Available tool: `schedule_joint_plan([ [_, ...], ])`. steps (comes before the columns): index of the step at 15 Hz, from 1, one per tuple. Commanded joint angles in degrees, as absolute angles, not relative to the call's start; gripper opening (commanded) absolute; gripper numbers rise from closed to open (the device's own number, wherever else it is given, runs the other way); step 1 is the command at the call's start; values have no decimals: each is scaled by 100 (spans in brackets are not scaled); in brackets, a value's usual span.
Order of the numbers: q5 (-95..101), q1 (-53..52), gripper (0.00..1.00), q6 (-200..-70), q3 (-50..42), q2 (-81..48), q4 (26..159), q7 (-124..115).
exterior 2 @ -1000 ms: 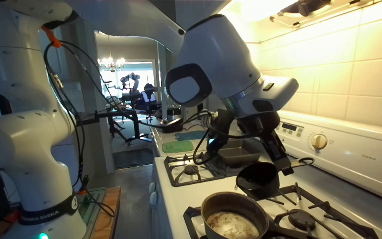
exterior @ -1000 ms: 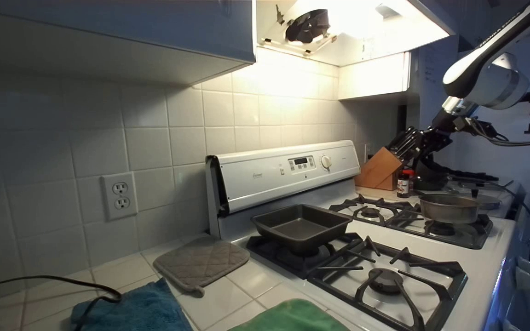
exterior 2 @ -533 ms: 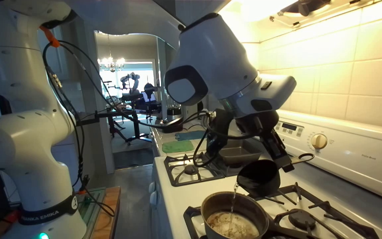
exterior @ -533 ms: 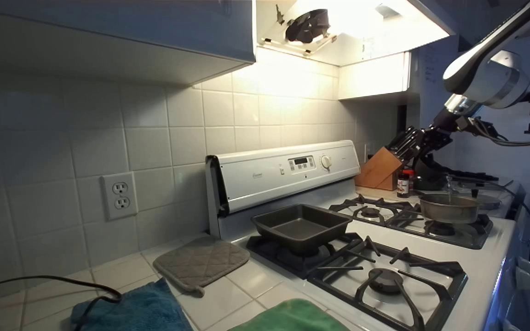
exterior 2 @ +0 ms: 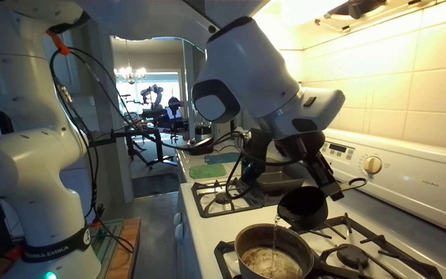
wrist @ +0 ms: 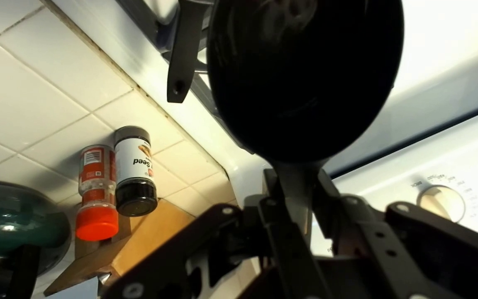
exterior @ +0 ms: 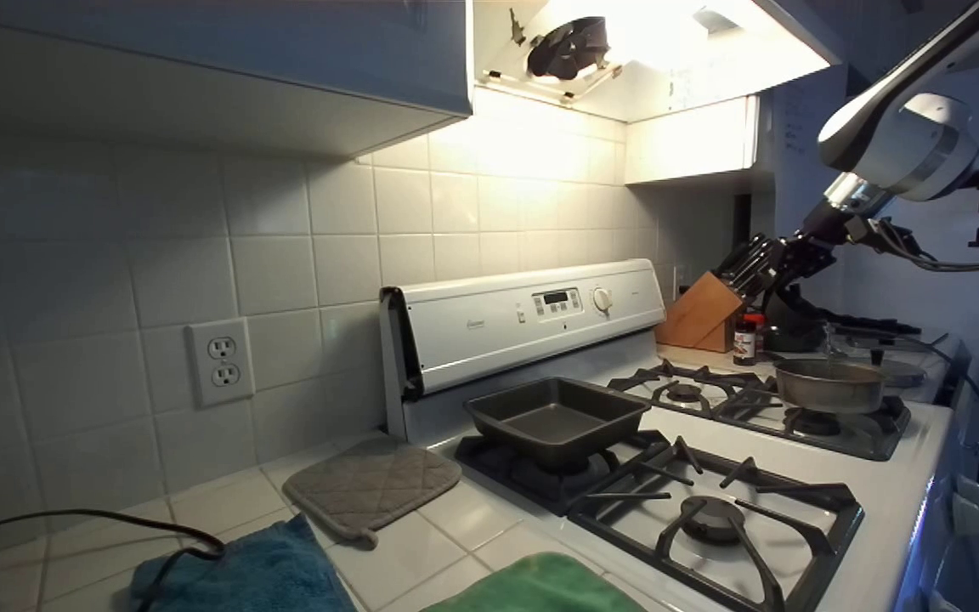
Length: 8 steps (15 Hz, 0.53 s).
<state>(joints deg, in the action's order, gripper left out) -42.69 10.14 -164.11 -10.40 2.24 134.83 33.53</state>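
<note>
My gripper (wrist: pixel 299 182) is shut on the handle of a black cup-like scoop (wrist: pixel 305 83). In an exterior view the scoop (exterior 2: pixel 302 209) hangs tilted above a worn metal saucepan (exterior 2: pixel 242 252), with its looped handle end sticking out past the fingers. A thin stream of clear liquid (exterior 2: pixel 274 232) runs from the scoop's lip into the saucepan. The scoop and the saucepan do not touch. The saucepan's bottom is stained and pale. The saucepan (exterior: pixel 829 387) stands on a stove grate. In the wrist view the scoop's inside is mostly too dark to read.
A dark square baking pan (exterior: pixel 557 416) sits on another burner. The stove's back panel (exterior 2: pixel 401 178) rises close by the gripper. A knife block (exterior: pixel 702 314), two spice jars (wrist: pixel 135 170) and a green pot (wrist: pixel 15 220) stand beside the stove. A grey potholder (exterior: pixel 375 489) and cloths lie on the counter.
A second ago no stream showed; half a second ago and now liquid runs from the scoop into the saucepan. The scoop has tilted and shifted slightly; the arm has moved a little.
</note>
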Motion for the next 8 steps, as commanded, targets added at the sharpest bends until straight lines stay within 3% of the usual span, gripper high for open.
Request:
schedule_joint_plan([
  [1, -4636, 958, 6, -16518, -1023, 409, 13603, 3688],
  [8, -5122, 886, 6, -16462, -1024, 433, 13576, 4292],
])
